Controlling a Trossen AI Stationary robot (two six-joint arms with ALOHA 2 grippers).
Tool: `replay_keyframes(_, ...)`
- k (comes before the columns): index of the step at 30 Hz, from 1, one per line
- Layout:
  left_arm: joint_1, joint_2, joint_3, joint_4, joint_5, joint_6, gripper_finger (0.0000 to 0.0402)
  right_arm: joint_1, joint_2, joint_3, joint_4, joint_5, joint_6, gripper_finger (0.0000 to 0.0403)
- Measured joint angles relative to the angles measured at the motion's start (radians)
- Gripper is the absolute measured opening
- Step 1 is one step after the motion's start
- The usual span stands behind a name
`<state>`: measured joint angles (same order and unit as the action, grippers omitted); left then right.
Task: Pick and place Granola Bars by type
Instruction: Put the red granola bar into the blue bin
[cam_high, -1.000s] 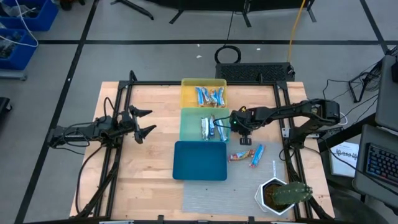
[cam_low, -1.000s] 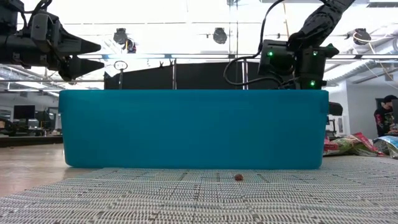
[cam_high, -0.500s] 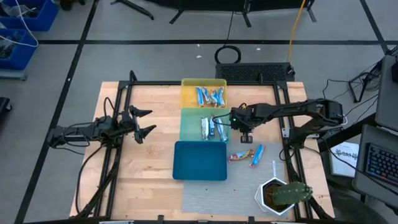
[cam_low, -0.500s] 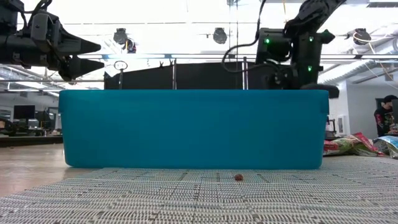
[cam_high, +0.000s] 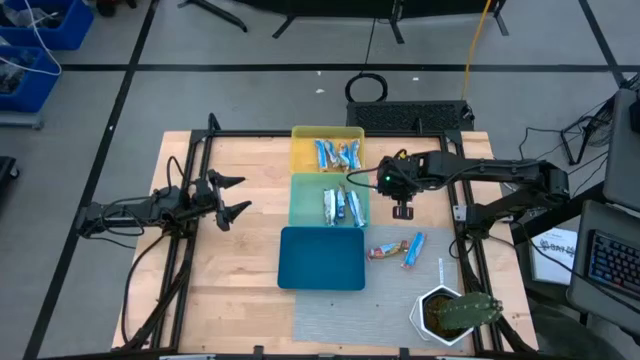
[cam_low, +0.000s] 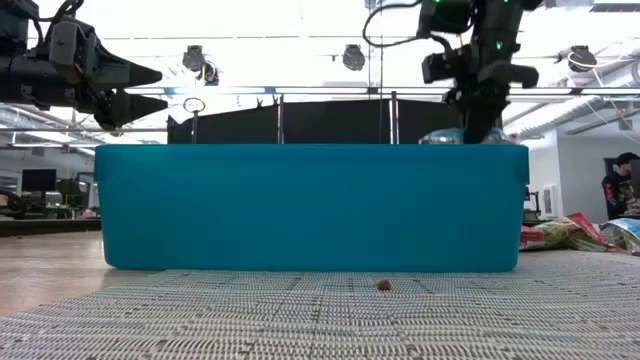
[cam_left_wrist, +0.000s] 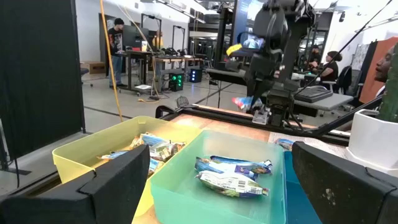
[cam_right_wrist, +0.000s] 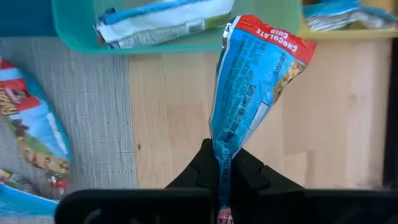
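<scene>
My right gripper (cam_high: 402, 209) hangs over the bare wood just right of the green tray (cam_high: 300, 205), shut on a blue granola bar with a red end (cam_right_wrist: 252, 81). Two more bars (cam_high: 385, 250) (cam_high: 414, 248) lie flat on the grey mat right of the blue tray (cam_high: 322, 258). Other bars lie in the green tray (cam_left_wrist: 233, 174) and in the yellow tray (cam_high: 337, 153). My left gripper (cam_high: 236, 197) waits open at the table's left side, pointing level toward the trays. My right gripper pinches the bar's flat wrapper end (cam_right_wrist: 222, 148) between its two fingers, the end opposite the red one. The fingers come steeply from above. The bar sticks out sideways from them, about level, clear of the table (cam_left_wrist: 242, 101).
The three trays stand in a row down the table's middle: yellow far, green middle, blue near. A white pot with a cactus (cam_high: 455, 312) stands at the near right corner. People show in the room beyond the table (cam_left_wrist: 118, 43).
My right gripper has risen from beside the green tray, staying shut, and has carried the blue-and-red bar up off the table so that it is held clear.
</scene>
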<state>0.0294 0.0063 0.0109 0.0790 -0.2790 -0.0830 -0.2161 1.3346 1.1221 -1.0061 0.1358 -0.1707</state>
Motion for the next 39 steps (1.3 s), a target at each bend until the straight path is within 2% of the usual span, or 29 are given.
replay_keyframes(8, 0.000, 0.000, 0.000, 0.000, 0.000, 0.000, 0.0392, 0.000, -0.005, 0.158, -0.192, -0.001, 0.005, 0.0005)
replay_keyframes(17, 0.000, 0.000, 0.000, 0.000, 0.000, 0.000, 0.0392, 0.031, -0.005, 0.342, -0.415, -0.009, 0.116, 0.0005)
replay_keyframes(21, 0.000, 0.000, 0.000, 0.000, 0.000, 0.000, 0.0392, 0.066, -0.005, 0.401, -0.502, -0.014, 0.215, 0.0005)
replay_keyframes(25, 0.000, 0.000, 0.000, 0.000, 0.000, 0.000, 0.0392, 0.100, -0.005, 0.450, -0.560, -0.065, 0.337, 0.0004)
replay_keyframes(30, 0.000, 0.000, 0.000, 0.000, 0.000, 0.000, 0.0392, 0.148, -0.005, 0.506, -0.566, -0.112, 0.468, 0.0003)
replay_keyframes(39, 0.000, 0.000, 0.000, 0.000, 0.000, 0.000, 0.0392, 0.244, 0.006, 0.605, -0.565, -0.123, 0.746, 0.0001)
